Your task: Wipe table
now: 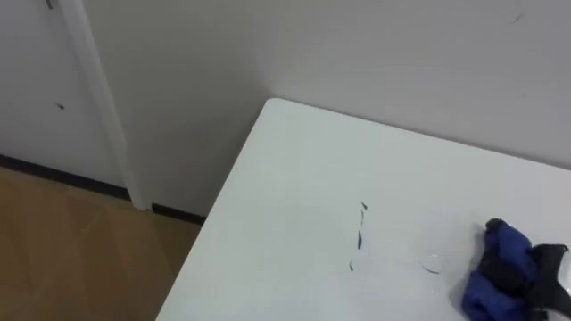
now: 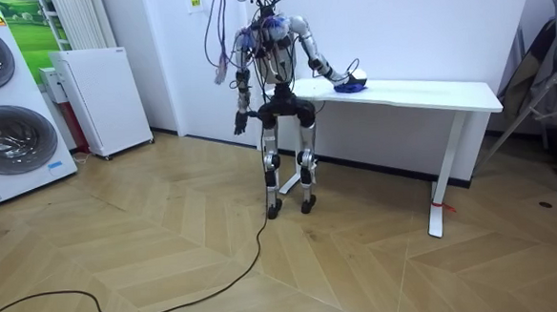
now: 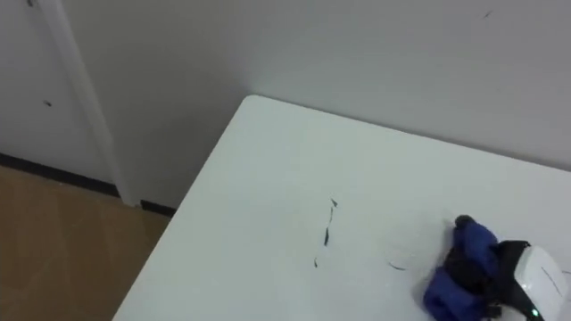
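The table is a smooth, matte white slab with a rounded corner near the top centre of the eye views. Its long edge runs down towards the lower left. Behind it stands a plain, pale wall, and a slim white upright strip crosses the upper left. Warm wood flooring laid in a herringbone pattern fills the lower left, with a dark skirting line along the foot of the wall.

A few thin dark strokes mark the tabletop near the frame's centre, short and slightly crooked like pen lines. A fainter curved smear lies to their right.

The cloth lies in the lower right of the frame. It is a soft, deep blue rag, bunched into rounded folds and resting on the table well to the right of the dark strokes. The right hand comes in from the lower right corner, with a white shell on its back and dark fingers. The fingers are curled into the cloth, and blue folds bulge above and below them, so the hand is grasping the rag against the tabletop.

In the room view the robot stands upright at the table's left end, its right arm reaching out over the top. The left hand hangs at its side, too small for its fingers to be read. At that view's left edge stand a round-doored washing machine and a low white cabinet.
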Controlling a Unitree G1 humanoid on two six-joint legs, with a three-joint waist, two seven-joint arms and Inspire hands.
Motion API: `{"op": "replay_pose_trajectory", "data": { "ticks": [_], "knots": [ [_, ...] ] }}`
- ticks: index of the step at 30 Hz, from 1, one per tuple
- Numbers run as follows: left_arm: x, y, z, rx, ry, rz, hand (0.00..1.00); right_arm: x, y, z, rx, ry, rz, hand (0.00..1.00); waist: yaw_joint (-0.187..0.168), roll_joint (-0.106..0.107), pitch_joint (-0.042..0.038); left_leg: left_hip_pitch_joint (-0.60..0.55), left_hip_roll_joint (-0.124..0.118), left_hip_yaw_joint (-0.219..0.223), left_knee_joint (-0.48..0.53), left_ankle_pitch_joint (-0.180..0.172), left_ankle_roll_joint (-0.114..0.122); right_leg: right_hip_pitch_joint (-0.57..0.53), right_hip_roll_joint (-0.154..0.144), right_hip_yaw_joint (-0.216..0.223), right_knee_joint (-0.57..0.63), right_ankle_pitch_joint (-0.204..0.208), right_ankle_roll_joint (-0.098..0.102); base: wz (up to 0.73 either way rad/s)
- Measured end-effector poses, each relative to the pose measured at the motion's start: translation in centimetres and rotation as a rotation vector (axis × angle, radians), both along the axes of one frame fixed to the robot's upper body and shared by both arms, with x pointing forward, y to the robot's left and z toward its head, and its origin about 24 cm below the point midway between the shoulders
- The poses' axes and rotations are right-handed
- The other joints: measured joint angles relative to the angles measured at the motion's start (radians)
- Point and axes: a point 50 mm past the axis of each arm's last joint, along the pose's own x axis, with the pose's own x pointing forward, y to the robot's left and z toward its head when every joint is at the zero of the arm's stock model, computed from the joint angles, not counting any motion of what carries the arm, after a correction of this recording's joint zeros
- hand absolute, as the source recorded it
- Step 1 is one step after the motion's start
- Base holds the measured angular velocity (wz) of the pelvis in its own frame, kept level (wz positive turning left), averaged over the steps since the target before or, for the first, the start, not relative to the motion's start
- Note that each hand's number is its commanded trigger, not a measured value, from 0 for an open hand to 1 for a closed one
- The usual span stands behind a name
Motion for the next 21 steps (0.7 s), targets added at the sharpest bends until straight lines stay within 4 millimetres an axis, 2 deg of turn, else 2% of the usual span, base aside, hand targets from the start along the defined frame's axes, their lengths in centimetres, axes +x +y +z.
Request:
{"op": "replay_pose_trajectory", "data": {
  "ticks": [1,2,4,5,7,9,10,11,14,16,17,18,19,20,21],
  "knots": [
    [1.1,-0.8,-0.1,-0.020,-0.024,-0.018,0.00,1.0,1.2,0.3,-0.016,0.014,0.066,1.00,0.028,0.003,0.0010,0.002,0.003,0.008,-0.006,-0.001,-0.001,-0.011,0.010,-0.002,-0.001,0.011,-0.008,-0.74],
    [1.5,-1.1,-0.1,-0.029,-0.031,-0.026,0.00,1.7,2.2,0.5,-0.020,0.017,0.111,1.00,0.041,0.003,0.0020,0.006,0.004,0.007,-0.011,-0.001,-0.001,-0.016,0.016,-0.003,-0.002,0.016,-0.013,-1.02],
    [3.2,-2.3,-0.2,-0.059,-0.063,-0.047,0.00,4.5,7.7,1.7,-0.012,0.007,0.349,1.00,0.074,0.006,0.0034,0.006,0.009,-0.028,-0.011,-0.005,-0.005,-0.033,0.032,-0.014,-0.005,0.031,-0.036,-0.90],
    [3.7,-2.7,-0.2,-0.068,-0.074,-0.053,0.00,4.9,9.2,2.0,-0.011,0.001,0.414,1.00,0.080,0.006,0.0038,0.006,0.010,-0.041,-0.012,-0.006,-0.006,-0.034,0.035,-0.021,-0.005,0.033,-0.039,-0.34],
    [5.3,-4.2,-0.2,-0.106,-0.117,-0.068,0.00,6.1,14.1,3.1,-0.008,-0.020,0.628,1.00,0.096,0.014,0.0099,0.005,0.010,-0.060,-0.016,-0.008,-0.009,-0.035,0.042,-0.031,-0.004,0.032,-0.042,0.12],
    [5.7,-5.0,-0.2,-0.127,-0.130,-0.092,0.00,6.9,16.2,3.9,0.002,-0.037,0.729,1.00,0.099,0.026,0.0190,-0.002,0.009,-0.074,-0.016,-0.007,-0.011,-0.037,0.044,-0.036,-0.004,0.024,-0.049,0.28],
    [5.4,-5.1,-0.2,-0.134,-0.129,-0.088,0.00,7.2,16.4,4.2,0.015,-0.050,0.740,1.00,0.097,0.032,0.0219,-0.016,0.008,-0.085,-0.014,-0.006,-0.012,-0.043,0.039,-0.047,-0.005,0.019,-0.050,0.35],
    [5.2,-5.1,-0.2,-0.140,-0.128,-0.072,0.00,7.3,16.3,4.2,0.022,-0.056,0.732,1.00,0.096,0.037,0.0248,-0.017,0.008,-0.088,-0.013,-0.006,-0.013,-0.043,0.037,-0.055,-0.005,0.016,-0.050,0.30],
    [2.3,-3.7,-0.5,-0.112,-0.069,-0.033,0.00,6.8,14.9,3.3,0.070,-0.082,0.686,1.00,0.079,0.042,0.0238,-0.018,0.009,-0.088,-0.009,-0.005,-0.014,-0.040,0.035,-0.061,-0.005,0.003,-0.049,0.15],
    [0.2,-2.3,-0.6,-0.064,-0.018,-0.001,0.00,6.0,12.7,2.5,0.120,-0.130,0.587,1.00,0.044,0.032,0.0210,-0.024,0.006,-0.082,0.003,-0.004,-0.016,-0.035,0.024,-0.061,-0.012,-0.001,-0.043,0.34],
    [-0.3,-1.9,-0.6,-0.048,-0.008,0.005,0.00,5.5,11.8,2.2,0.139,-0.142,0.534,1.00,0.031,0.025,0.0186,-0.027,0.005,-0.080,0.006,-0.003,-0.015,-0.029,0.023,-0.061,-0.020,0.001,-0.040,0.74],
    [-0.8,-1.0,-0.4,-0.011,0.006,0.014,0.00,3.8,9.2,1.6,0.144,-0.150,0.399,1.00,0.005,0.020,0.0205,-0.027,0.000,-0.070,0.006,0.006,-0.014,-0.023,0.017,-0.056,-0.031,0.001,-0.031,0.87],
    [-1.3,0.1,-0.1,0.031,0.020,0.028,0.00,1.5,5.9,1.0,0.122,-0.145,0.244,1.00,-0.003,0.009,0.0137,-0.026,-0.006,-0.054,0.005,0.012,-0.010,-0.020,0.008,-0.051,-0.032,-0.004,-0.021,0.81],
    [-1.8,0.6,0.0,0.052,0.030,0.032,0.00,0.4,4.5,0.8,0.103,-0.137,0.179,1.00,-0.007,0.007,0.0098,-0.024,-0.008,-0.046,0.005,0.013,-0.009,-0.019,0.004,-0.048,-0.028,-0.007,-0.017,0.34],
    [-2.9,1.6,0.3,0.081,0.053,0.049,0.00,-1.6,1.7,0.3,0.058,-0.109,0.072,1.00,-0.011,0.003,0.0051,-0.016,-0.009,-0.033,0.007,0.013,-0.008,-0.018,-0.002,-0.030,-0.011,-0.015,-0.010,-0.06]
  ]
}}
